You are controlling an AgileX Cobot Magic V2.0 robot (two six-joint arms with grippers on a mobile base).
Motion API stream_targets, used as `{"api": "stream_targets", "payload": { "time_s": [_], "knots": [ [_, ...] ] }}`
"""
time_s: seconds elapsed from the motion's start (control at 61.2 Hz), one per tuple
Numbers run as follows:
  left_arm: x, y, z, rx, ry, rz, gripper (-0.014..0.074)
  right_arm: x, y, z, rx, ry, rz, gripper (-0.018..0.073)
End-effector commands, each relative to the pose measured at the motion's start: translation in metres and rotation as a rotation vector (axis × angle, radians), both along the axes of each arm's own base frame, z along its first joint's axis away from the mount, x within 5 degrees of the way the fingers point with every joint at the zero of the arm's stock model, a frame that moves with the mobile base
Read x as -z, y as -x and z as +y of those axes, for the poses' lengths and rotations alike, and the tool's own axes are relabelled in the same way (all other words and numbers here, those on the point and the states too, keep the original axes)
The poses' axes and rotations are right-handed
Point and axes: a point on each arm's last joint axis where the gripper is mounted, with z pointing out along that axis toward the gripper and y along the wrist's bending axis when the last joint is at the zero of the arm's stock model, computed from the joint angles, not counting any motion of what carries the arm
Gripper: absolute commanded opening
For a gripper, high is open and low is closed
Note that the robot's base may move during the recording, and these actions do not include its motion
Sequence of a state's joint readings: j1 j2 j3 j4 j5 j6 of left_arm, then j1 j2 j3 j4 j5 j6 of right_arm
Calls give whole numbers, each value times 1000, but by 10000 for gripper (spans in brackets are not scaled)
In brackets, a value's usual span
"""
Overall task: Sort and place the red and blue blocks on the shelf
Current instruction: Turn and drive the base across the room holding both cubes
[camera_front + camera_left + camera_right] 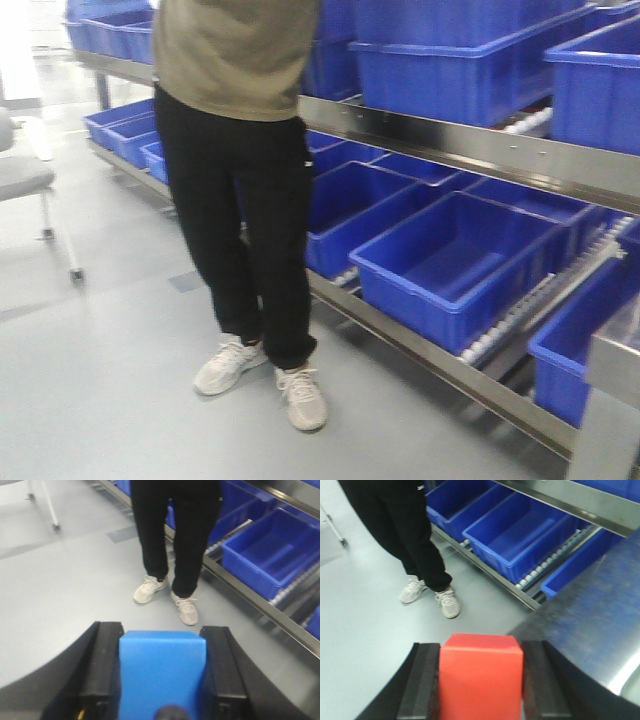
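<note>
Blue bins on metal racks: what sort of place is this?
Most likely a warehouse or factory storeroom. A long steel rack has white roller tracks and carries rows of blue plastic bins, and the grey floor is smooth, as on an industrial site.

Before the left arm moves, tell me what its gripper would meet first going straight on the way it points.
Probably the person's shoes: the left gripper, shut on the blue block, points over grey floor at them. Depth is unclear, so the floor may come first.
</note>
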State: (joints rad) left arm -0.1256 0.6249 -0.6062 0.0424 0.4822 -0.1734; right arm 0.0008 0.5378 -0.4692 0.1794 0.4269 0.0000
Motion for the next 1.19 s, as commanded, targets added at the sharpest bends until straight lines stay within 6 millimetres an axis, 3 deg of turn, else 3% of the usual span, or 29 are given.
{"api": "stream_targets", "payload": {
  "time_s": [0.0,1.177],
  "knots": [
    [-17,-2,-1,4,22,-109,135,-17,-3,-1,16,1,-107,58],
    [-17,-2,-1,4,22,-109,135,-17,-3,-1,16,1,-107,58]
  ]
}}
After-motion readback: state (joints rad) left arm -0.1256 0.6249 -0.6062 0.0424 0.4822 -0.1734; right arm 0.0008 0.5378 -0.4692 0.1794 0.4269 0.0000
